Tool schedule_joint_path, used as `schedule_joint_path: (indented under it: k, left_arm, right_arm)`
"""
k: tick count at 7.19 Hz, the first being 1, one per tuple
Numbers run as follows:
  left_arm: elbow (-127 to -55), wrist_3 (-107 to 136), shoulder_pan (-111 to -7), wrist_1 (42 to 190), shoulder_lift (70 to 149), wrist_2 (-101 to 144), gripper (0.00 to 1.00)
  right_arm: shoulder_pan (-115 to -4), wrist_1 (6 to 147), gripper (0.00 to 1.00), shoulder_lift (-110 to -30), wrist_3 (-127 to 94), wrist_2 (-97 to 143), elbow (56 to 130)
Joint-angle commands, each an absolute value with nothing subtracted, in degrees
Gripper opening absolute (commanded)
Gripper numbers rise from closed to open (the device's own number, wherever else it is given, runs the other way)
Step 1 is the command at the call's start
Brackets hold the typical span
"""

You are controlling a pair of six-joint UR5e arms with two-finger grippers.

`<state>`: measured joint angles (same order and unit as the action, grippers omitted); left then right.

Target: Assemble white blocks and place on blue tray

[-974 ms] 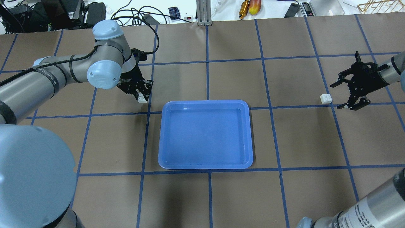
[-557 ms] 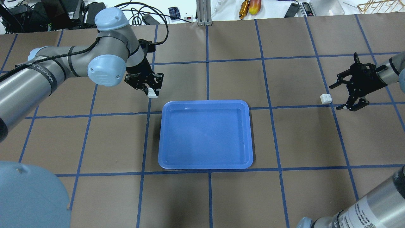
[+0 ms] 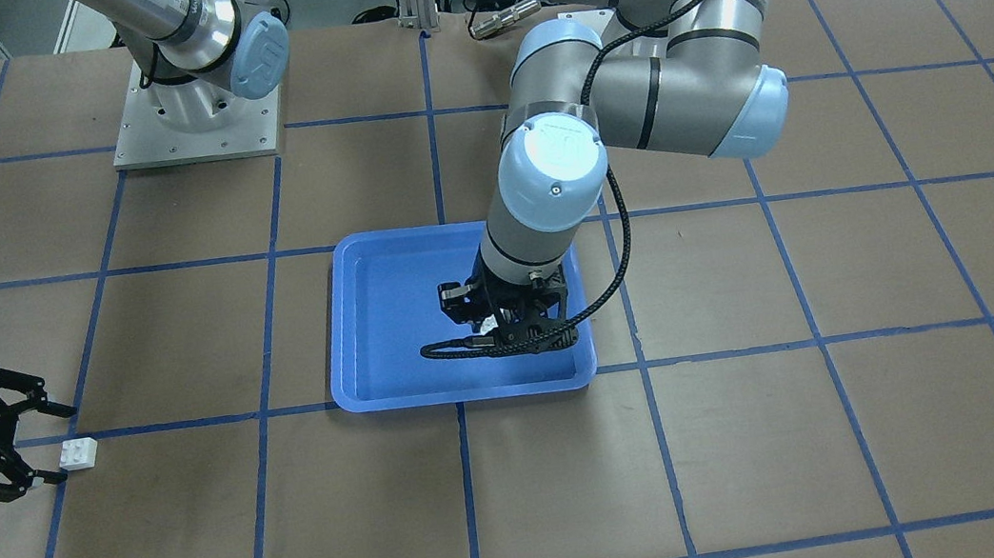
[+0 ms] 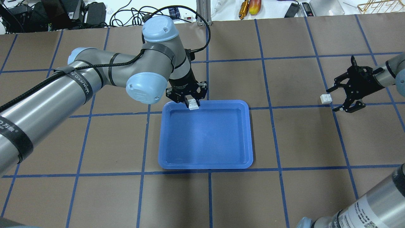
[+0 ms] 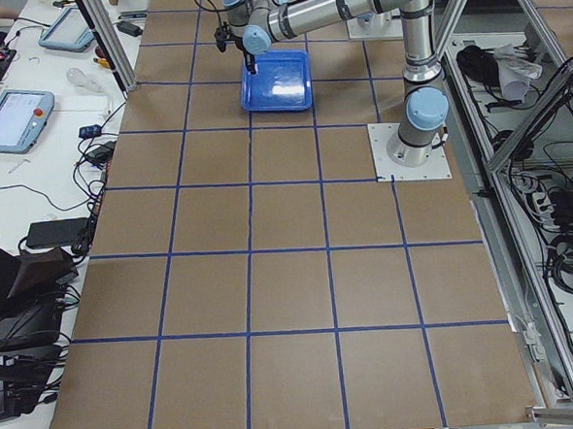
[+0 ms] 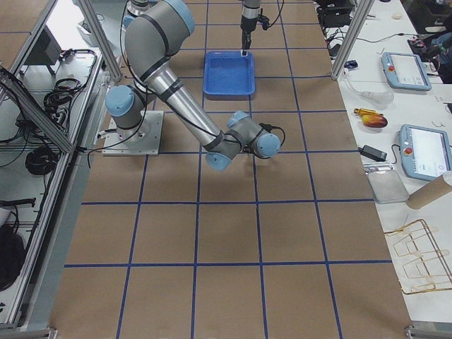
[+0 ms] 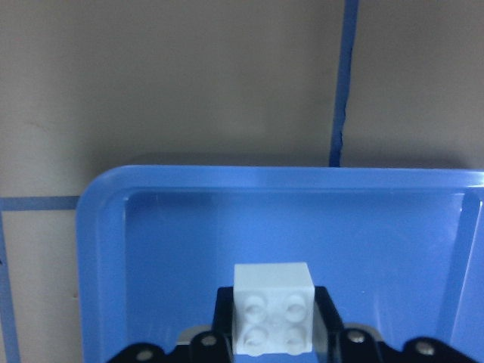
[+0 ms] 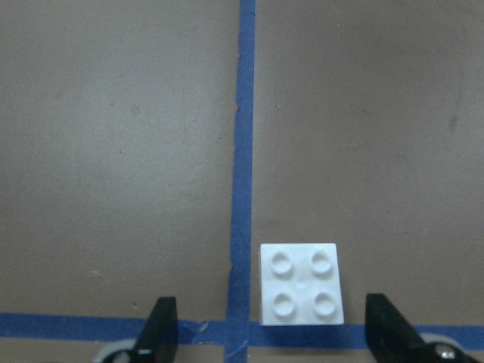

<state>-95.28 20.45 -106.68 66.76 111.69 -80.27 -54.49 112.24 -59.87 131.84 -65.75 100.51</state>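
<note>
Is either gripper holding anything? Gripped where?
Left gripper holds one white block, pinched on two opposite side faces, over the blue tray. Right gripper is open and empty; the other block lies on the table.

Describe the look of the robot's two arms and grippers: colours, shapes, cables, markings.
Both arms are silver-grey tubes with rounded pale-blue joint caps. The left arm wears black bands with pale lettering and carries a black cable; the right arm has a black band and a white printed label. The left gripper and right gripper are black, skeletal two-finger claws.
</note>
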Motion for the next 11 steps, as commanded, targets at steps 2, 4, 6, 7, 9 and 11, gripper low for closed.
schedule_joint_path:
  k: [2, 4, 6, 7, 9, 11]
  left_arm:
    - [-98.0, 26.4, -112.7, 66.8, 112.5, -84.3, 0.10]
    - [-104.3, 26.9, -112.9, 56.9, 112.6, -86.1, 0.09]
    - [-104.3, 27.2, -112.8, 55.9, 113.5, -86.0, 0.10]
    - [-104.4, 27.6, -112.9, 55.8, 114.3, -86.0, 0.12]
    - [-104.8, 26.6, -112.9, 55.7, 114.7, -86.0, 0.33]
    - [-104.9, 26.9, -112.9, 55.8, 115.1, -86.0, 0.87]
  right_arm:
    - [-54.5, 112.2, 0.04, -60.2, 131.9, -66.0, 100.5]
    - [-54.7, 111.4, 0.00, -63.0, 132.0, -66.0, 99.9]
    - [-56.4, 105.4, 0.00, -68.4, 131.8, -65.3, 100.0]
    - [-58.4, 103.6, 0.00, -71.2, 131.8, -65.0, 100.0]
    - [-62.7, 100.3, 0.00, -76.6, 131.0, -62.6, 100.6]
    - [-67.3, 99.1, 0.00, -77.0, 130.4, -59.8, 100.9]
